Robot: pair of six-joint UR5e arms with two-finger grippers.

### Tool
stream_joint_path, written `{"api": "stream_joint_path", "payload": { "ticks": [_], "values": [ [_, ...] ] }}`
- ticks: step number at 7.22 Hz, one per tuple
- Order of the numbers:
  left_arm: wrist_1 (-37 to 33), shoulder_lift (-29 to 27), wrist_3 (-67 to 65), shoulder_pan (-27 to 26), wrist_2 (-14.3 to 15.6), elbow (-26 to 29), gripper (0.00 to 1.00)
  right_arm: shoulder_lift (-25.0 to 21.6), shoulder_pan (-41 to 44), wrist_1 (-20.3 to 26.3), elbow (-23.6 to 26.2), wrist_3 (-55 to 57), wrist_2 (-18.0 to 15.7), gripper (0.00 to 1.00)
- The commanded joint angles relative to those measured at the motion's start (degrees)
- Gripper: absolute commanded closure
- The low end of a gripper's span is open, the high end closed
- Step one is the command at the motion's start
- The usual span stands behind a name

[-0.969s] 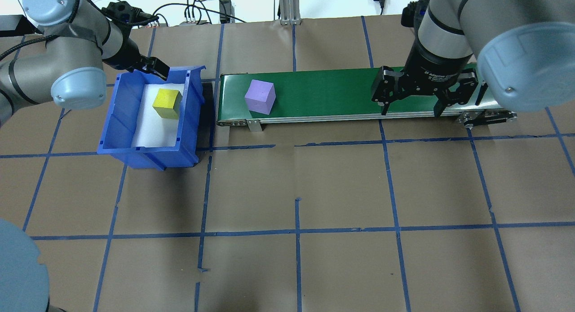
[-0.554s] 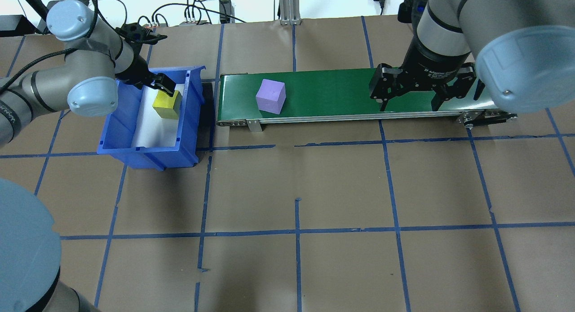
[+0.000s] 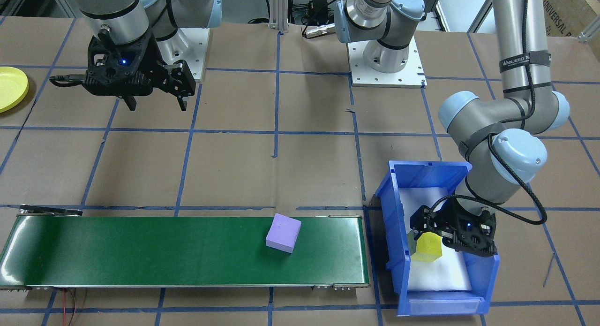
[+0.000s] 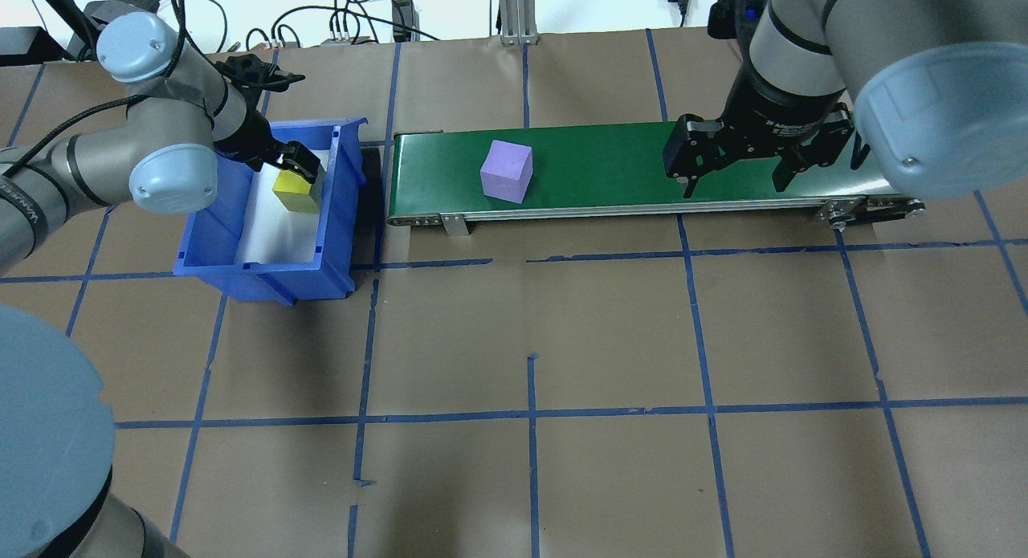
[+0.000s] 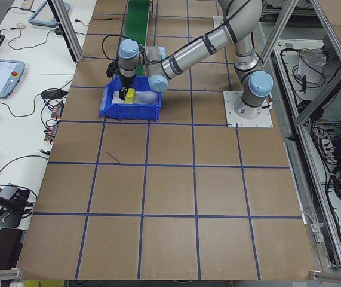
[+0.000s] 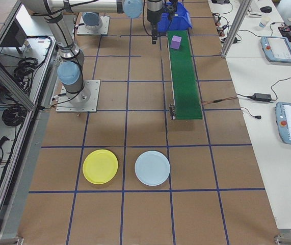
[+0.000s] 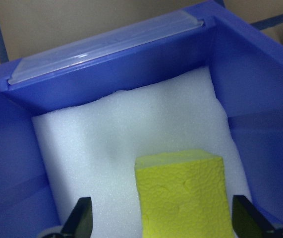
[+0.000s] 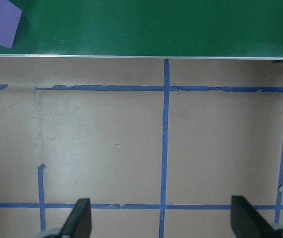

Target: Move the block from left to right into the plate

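The yellow block [image 7: 183,196] sat between the wide-open, empty left gripper's [image 7: 161,223] fingers, nearer one finger

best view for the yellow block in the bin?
Left wrist view: the yellow block shows large in the lower middle, sitting on white foam between the open end effector's fingers. Front-facing and overhead views show it partly hidden by the left end effector; exterior left shows it tiny.

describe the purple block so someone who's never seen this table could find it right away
Find the long green conveyor belt lying across the far side of the table, next to the blue bin. The purple block sits on the belt, nearer the bin end. It is the only thing on the belt; the other block, the yellow block, is inside the bin.
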Motion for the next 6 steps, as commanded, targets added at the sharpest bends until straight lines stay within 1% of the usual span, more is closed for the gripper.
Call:
{"api": "stream_joint_path", "payload": {
  "ticks": [1, 3, 4, 5, 6],
  "values": [
    [-0.1, -0.4, -0.1, 0.0, -0.1, -0.5, 0.0, 0.2, -1.7, 0.0, -0.4, -0.4, 0.2, 0.0],
    [0.2, -0.7, -0.1, 0.0, -0.2, -0.6, 0.01, 0.0, -1.8, 0.0, -0.5, -1.1, -0.1, 0.0],
    [0.4, -1.0, -0.1, 0.0, -0.3, -0.5, 0.09, 0.2, -2.2, 0.0, -0.5, -1.1, -1.0, 0.0],
    [0.5, -1.0, -0.1, 0.0, -0.3, -0.4, 0.44, 0.3, -2.8, 0.0, -0.4, -1.1, -0.9, 0.0],
    [0.5, -0.9, -0.1, 0.0, -0.3, -0.2, 0.66, 0.4, -4.6, 0.0, -0.2, -1.8, -0.4, 0.0]
  ]
}}
